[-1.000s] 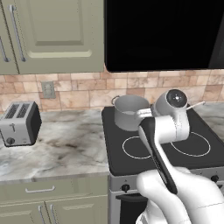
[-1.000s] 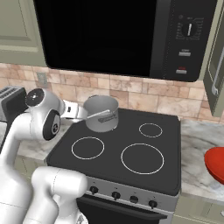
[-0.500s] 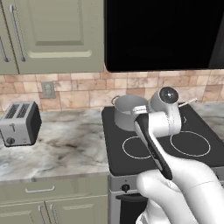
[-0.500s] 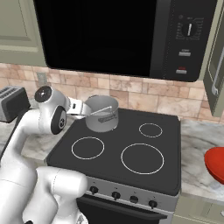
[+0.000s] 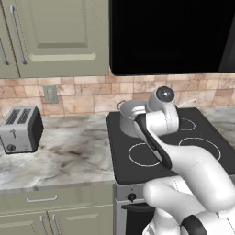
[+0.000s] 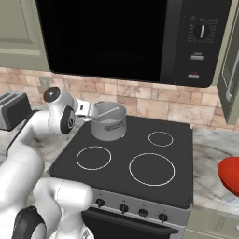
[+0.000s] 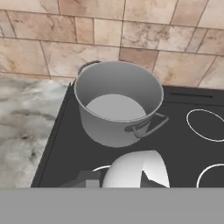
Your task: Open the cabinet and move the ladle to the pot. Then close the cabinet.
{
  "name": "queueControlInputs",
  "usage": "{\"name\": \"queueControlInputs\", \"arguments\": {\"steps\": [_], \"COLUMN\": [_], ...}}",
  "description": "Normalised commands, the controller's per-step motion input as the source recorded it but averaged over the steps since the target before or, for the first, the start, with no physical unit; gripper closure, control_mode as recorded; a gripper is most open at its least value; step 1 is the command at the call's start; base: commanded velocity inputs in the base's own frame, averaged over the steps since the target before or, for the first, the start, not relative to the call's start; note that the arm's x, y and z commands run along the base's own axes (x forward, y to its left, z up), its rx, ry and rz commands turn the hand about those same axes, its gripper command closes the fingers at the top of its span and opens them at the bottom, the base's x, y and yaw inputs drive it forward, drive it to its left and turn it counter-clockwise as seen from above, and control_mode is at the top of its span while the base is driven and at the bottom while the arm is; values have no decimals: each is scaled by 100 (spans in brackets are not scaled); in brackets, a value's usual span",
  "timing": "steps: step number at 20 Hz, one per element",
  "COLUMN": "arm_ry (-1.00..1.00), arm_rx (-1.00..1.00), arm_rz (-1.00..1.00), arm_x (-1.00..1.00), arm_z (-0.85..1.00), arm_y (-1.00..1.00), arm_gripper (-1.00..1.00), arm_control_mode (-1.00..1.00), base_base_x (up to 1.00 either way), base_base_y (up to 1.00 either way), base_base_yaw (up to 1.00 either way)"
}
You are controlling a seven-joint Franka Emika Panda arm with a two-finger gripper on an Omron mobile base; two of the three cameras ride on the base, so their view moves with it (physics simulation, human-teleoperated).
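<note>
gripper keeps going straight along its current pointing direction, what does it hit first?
Most likely the pot on the stove: the hand view looks straight at it, centred just ahead. Whether the near wall or the rim comes first is unclear, since depth is hard to judge. In the right base view the gripper sits just beside the pot.

Grey metal pot (image 7: 118, 105), black stovetop (image 6: 140, 158) with white rings, olive-beige cabinet (image 5: 59, 36), red bowl (image 6: 231, 173)

A tan stone-tile backsplash (image 5: 87, 94) spans the wall. At nine o'clock a marbled tabletop (image 5: 69, 151) carries a silver toaster (image 5: 20, 130) — a black microwave (image 6: 126, 37) hangs at twelve, above the black stove (image 6: 140, 158).
</note>
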Motion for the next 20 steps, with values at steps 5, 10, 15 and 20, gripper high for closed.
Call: {"name": "queueControlInputs", "arguments": {"steps": [5,10,15,20], "arm_ry": [1,1,1,1], "arm_rx": [-1,-1,0,0], "arm_rz": [0,0,0,0], "arm_x": [39,40,35,38], "arm_z": [-21,-24,-11,-15], "arm_y": [0,0,0,1], "arm_gripper": [100,100,100,100], "arm_control_mode": [-100,-100,-100,-100], "base_base_x": [0,0,0,0], "base_base_y": [0,0,0,0], "base_base_yaw": [0,0,0,0]}}
